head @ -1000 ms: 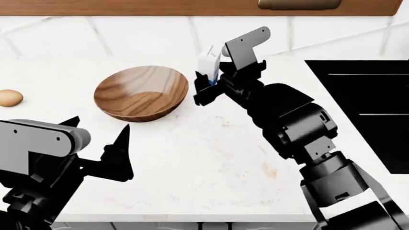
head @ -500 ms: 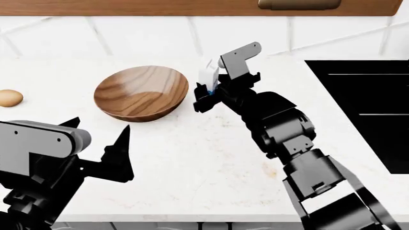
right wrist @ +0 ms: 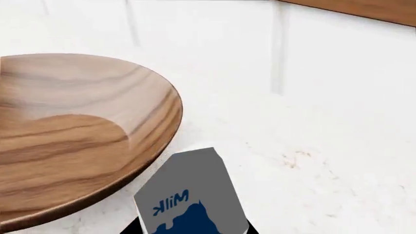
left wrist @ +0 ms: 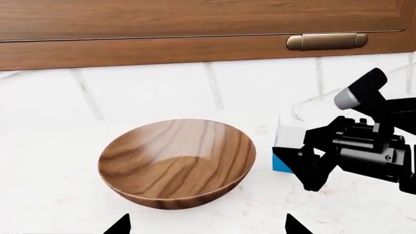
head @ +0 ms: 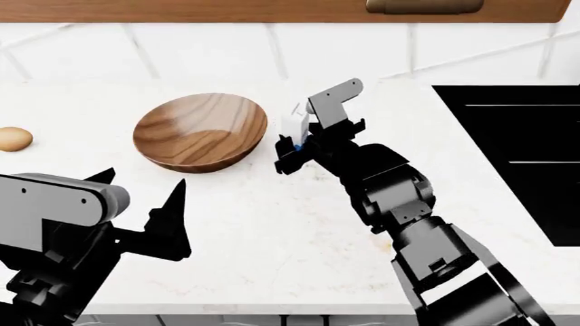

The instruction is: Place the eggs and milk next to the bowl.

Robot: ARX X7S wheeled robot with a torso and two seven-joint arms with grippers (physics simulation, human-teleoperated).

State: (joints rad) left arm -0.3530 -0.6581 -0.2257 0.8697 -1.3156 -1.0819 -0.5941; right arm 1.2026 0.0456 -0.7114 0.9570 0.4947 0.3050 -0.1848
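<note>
The brown wooden bowl rests on the white counter. Just to its right is the white milk carton with the blue base, slightly tilted, with my right gripper shut on it. I cannot tell whether the carton touches the counter. One tan egg lies at the far left edge of the counter, well away from the bowl. My left gripper hovers open and empty over the counter in front of the bowl.
A black cooktop is set into the counter on the right. A white tiled wall and a wood cabinet with a brass handle stand behind the bowl. The counter's front edge is close to me.
My right gripper has carried the milk down and nearer to me, ending closer to the bowl's right side. The left arm, bowl and egg have stayed put.
</note>
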